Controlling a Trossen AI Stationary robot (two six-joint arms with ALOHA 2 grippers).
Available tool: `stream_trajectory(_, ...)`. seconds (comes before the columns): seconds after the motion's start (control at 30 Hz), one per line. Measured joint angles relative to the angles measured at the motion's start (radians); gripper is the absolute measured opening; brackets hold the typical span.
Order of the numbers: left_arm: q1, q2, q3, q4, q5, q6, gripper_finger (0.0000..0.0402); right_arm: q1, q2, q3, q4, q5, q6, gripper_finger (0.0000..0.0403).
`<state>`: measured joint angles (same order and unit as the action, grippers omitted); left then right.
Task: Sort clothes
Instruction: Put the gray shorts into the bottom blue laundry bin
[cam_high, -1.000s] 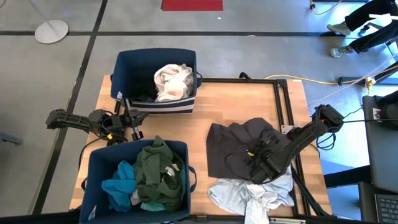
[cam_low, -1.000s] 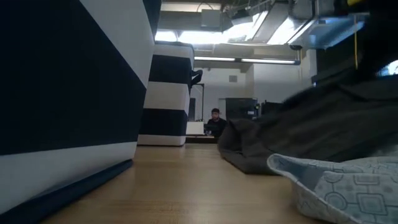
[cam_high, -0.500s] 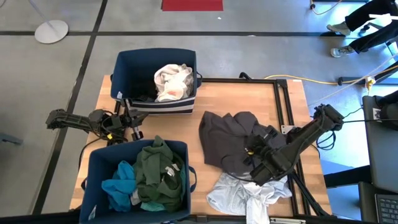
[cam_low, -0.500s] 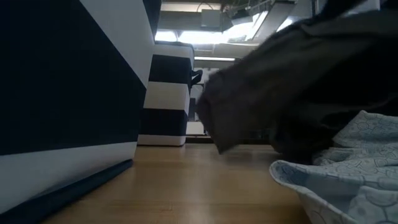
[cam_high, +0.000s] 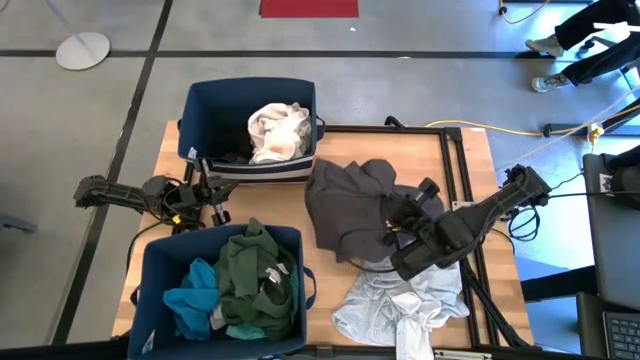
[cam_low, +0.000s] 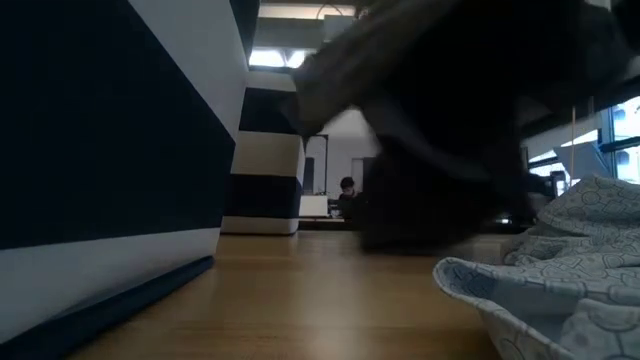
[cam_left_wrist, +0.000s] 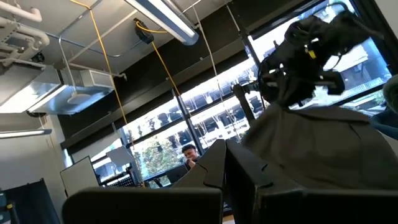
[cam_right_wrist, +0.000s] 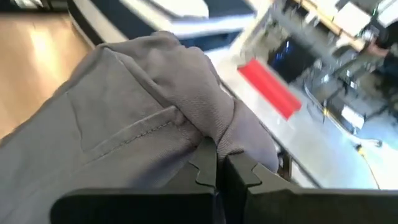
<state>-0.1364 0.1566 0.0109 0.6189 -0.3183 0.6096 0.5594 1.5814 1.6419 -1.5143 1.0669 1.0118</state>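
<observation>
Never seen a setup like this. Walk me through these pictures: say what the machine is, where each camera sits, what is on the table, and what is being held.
It is a robot with two dark arms at a wooden table, sorting clothes.

The high view looks straight down. The low view sits at table height. Each wrist view looks forward past that arm's own fingers.

The right hand is shut on a dark grey garment and holds it up over the table's middle. The right wrist view shows its fingers pinching a fold of that cloth.

The left hand waits by the table's left edge, between the two dark blue bins.

The far bin holds a cream garment. The near bin holds dark green and teal clothes. A pale patterned garment lies on the table near the front edge.
</observation>
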Motion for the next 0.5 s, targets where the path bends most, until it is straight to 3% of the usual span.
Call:
stream_trajectory(0.27,0.000,0.000,0.000,0.000,0.000,-0.004,0.0000,0.000,0.000,0.147,0.165,0.118,-0.289,0.0005)
stream_trajectory(0.5,0.000,0.000,0.000,0.027,0.000,-0.026,0.0000,0.000,0.000,0.259,0.511,0.168,-0.748,0.0005)
